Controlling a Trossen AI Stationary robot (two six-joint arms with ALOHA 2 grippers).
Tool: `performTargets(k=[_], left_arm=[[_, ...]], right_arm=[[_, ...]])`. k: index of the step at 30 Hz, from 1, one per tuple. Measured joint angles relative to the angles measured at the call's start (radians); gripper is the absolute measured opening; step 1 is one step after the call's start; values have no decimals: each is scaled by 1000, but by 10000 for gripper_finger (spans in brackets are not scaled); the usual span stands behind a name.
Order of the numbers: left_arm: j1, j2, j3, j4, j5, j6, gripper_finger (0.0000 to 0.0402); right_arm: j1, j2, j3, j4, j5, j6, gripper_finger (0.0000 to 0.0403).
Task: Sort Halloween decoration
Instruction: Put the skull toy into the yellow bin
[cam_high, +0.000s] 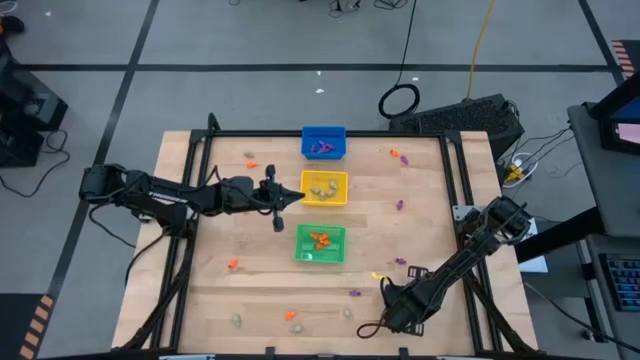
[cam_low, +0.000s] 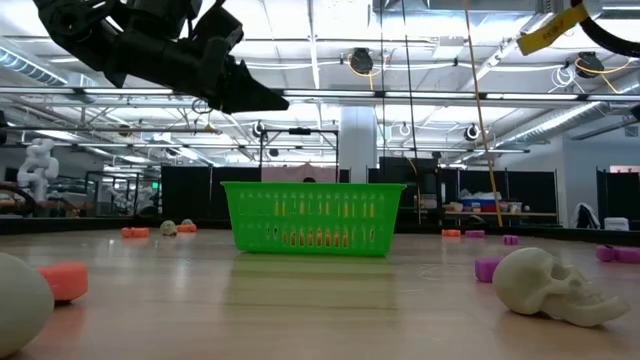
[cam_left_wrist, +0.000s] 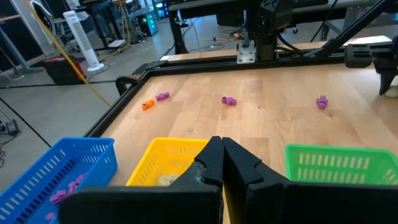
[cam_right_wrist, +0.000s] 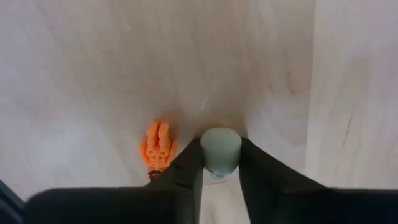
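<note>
Tiny orange, purple and pale trinkets lie scattered on the wooden table (cam_high: 250, 240). My right gripper (cam_right_wrist: 221, 163) is low over the table's near side (cam_high: 388, 292), pointing down and shut on a pale grey-green trinket (cam_right_wrist: 221, 149). An orange trinket (cam_right_wrist: 157, 152) lies on the wood right beside it. My left gripper (cam_left_wrist: 221, 146) is shut, with nothing visible between its fingers. It hovers in the air at the near-left edge of the yellow bin (cam_high: 324, 187), and in the low view (cam_low: 262, 100) it is high above the table. My right gripper pinches the pale trinket's rounded body (cam_right_wrist: 221, 142) between its two fingers, at their free ends, coming from above and pointing down. Whether the trinket rests on the table or is lifted clear, I cannot tell.
Three square bins stand in a row down the table's middle: blue (cam_high: 323, 142) with purple pieces, yellow with pale ones, green (cam_high: 320, 244) with orange ones. A pale skull (cam_low: 550, 285) and an orange piece (cam_low: 65, 280) lie near the table's near edge. Black rails run along the table's sides.
</note>
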Motion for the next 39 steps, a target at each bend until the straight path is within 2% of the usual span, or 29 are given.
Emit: performTargets(k=[1,6,13,20,24,27,29,33,39], left_arm=[[0,0,0,-4,0,0,0],[0,0,0,-18,0,0,0],[0,0,0,-17,0,-1,0],[0,0,0,-17,0,-3,0],[0,0,0,-17,0,-3,0],[0,0,0,-17,0,-2,0],[0,0,0,-16,0,-2,0],[0,0,0,-14,1,0,0],[0,0,0,-15,1,1,0]], right_arm=[[-1,0,0,0,-1,-10,54],[-15,-14,-3,-5,-4,-57,54],[-58,-111,-6,-21,32,-59,54],[-155,-232,-5,-28,154,-171,53],[-265,-305,-4,-19,299,-287,51],[-373,-340,-3,16,466,-385,49],[-468,-344,-3,75,515,-460,50],[-651,-313,-3,278,506,-645,54],[-862,-236,-2,499,413,-819,52]])
